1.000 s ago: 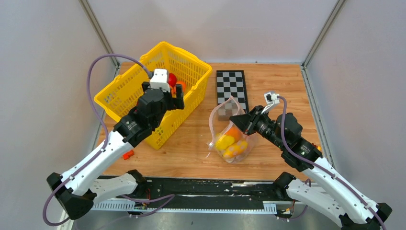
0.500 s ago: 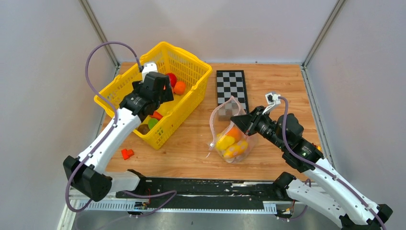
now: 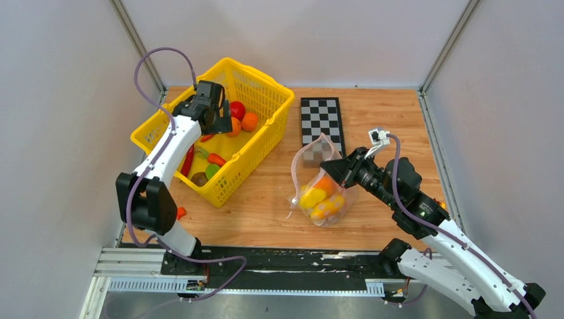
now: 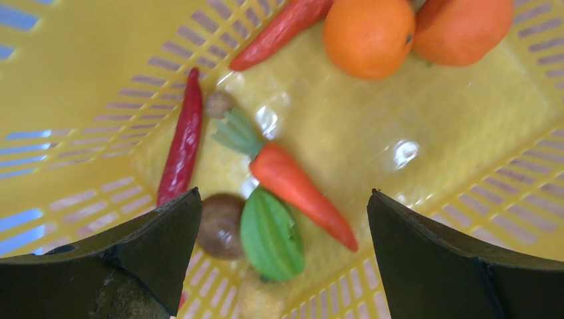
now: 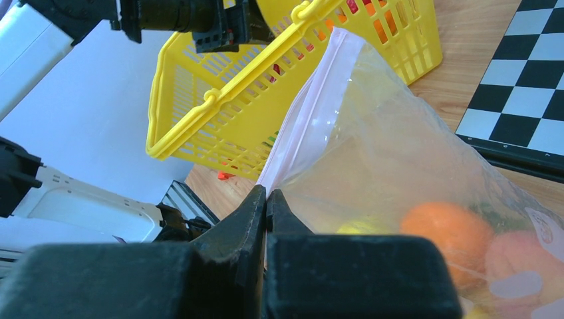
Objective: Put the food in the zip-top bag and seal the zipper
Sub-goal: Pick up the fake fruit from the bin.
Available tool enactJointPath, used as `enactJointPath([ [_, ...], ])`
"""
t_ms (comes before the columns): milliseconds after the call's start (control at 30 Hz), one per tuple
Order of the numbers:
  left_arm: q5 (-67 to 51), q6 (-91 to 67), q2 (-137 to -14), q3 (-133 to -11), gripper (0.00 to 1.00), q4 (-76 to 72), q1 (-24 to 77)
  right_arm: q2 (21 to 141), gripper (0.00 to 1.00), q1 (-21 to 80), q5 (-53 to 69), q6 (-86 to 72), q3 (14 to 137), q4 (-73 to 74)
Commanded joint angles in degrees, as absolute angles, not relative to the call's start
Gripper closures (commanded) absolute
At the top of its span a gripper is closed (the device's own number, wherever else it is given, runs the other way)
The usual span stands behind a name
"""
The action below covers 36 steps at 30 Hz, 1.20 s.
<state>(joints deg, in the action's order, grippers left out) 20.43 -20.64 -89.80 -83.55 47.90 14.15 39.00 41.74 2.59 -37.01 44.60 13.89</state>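
1. The zip-top bag stands on the wooden table in the lower centre of the overhead view. Its upper part lies over the near end of the checkerboard.
2. The food inside it, orange and yellow rounded pieces, sits in the bottom of the bag.
3. The right gripper, right of centre in the overhead view, is fully closed and pinches the bag's edge at the zipper. The pink strip runs from the fingers up to the top of the wrist view. I cannot tell if the strip is pressed together.
4. The left gripper is in the upper left, above the inside of the yellow basket. Its jaws are wide apart and it holds nothing.
5. On the basket floor under it lie a carrot, a green piece touching the carrot, a red chilli further left, and two orange fruits at the top edge of the wrist view.
6. The basket and the bag are apart.
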Motion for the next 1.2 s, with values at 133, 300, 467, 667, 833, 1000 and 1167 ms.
enactJointPath([
  [133,17.55,-32.66,-101.4,-92.26,0.0,34.05,14.06,38.78,1.0,41.66,2.38,-36.75,45.42,12.78],
  [300,21.5,-36.76,-107.84,-91.63,0.0,24.71,14.06,38.58,1.0,41.67,1.48,-36.65,45.74,13.19],
  [467,26.16,-38.93,-116.61,-97.67,0.0,26.42,14.0,38.62,1.0,41.68,0.97,-36.57,45.83,13.39],
  [667,28.83,-40.16,-121.1,-97.16,0.0,22.77,13.65,39.2,1.0,41.66,0.77,-35.48,46.97,14.61],
  [833,28.08,-39.43,-123.74,-94.99,0.06,18.41,13.2,39.49,1.0,41.66,0.9,-35.35,46.84,14.38],
  [1000,27.84,-37.84,-124.38,-94.57,0.17,17.32,13.02,40.03,1.0,41.68,1.12,-35.33,46.94,14.28],
  [1167,27.82,-38.01,-120.98,-90.69,0.36,16.08,12.75,40.42,1.0,41.67,1.23,-35.33,47.11,14.15],
])
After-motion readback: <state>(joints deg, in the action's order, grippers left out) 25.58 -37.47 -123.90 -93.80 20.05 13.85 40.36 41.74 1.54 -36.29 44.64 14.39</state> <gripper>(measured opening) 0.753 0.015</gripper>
